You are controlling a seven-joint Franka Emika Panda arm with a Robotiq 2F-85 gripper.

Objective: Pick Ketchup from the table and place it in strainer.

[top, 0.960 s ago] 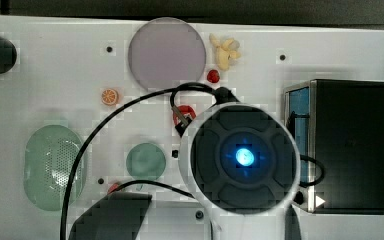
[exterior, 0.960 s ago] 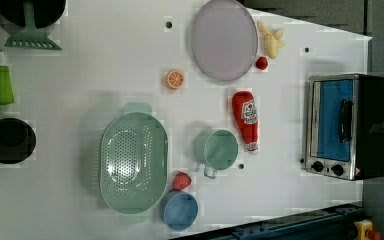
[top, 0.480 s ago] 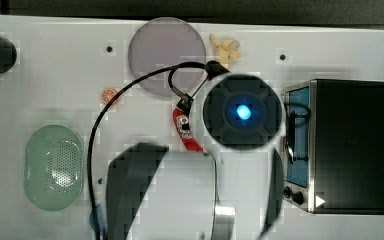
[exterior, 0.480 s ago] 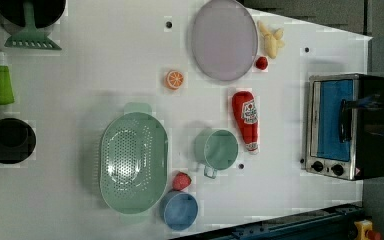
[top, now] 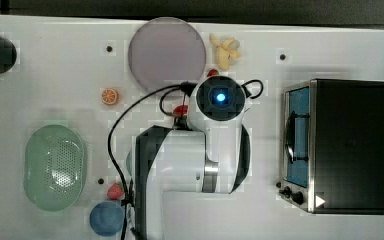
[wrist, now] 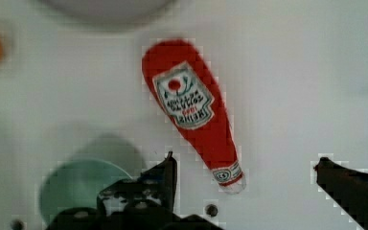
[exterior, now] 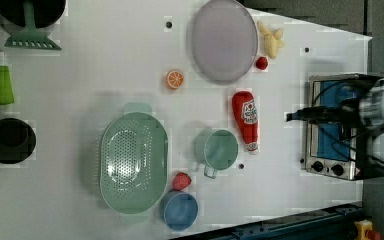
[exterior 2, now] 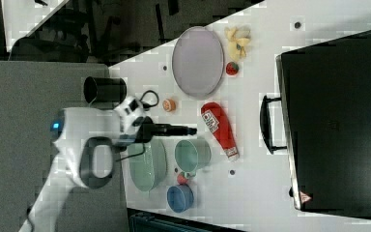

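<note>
Wrist view: fingers (wrist: 165,175) spread wide above the Ketchup (wrist: 194,115), a light, rigid, smooth plastic bottle lying flat mid-table beside the green mug (exterior: 219,150), likely best pinched across its labelled body, strainer (exterior: 132,162) well apart.

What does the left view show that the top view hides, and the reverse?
Left view: the whole Ketchup lying flat beside the green mug. Top view: the arm's lit wrist covers those, leaving a red sliver of the bottle; the banana bunch sits clear. Both: the strainer, still without the bottle, the grey plate, orange slice, blue bowl and toaster oven.
</note>
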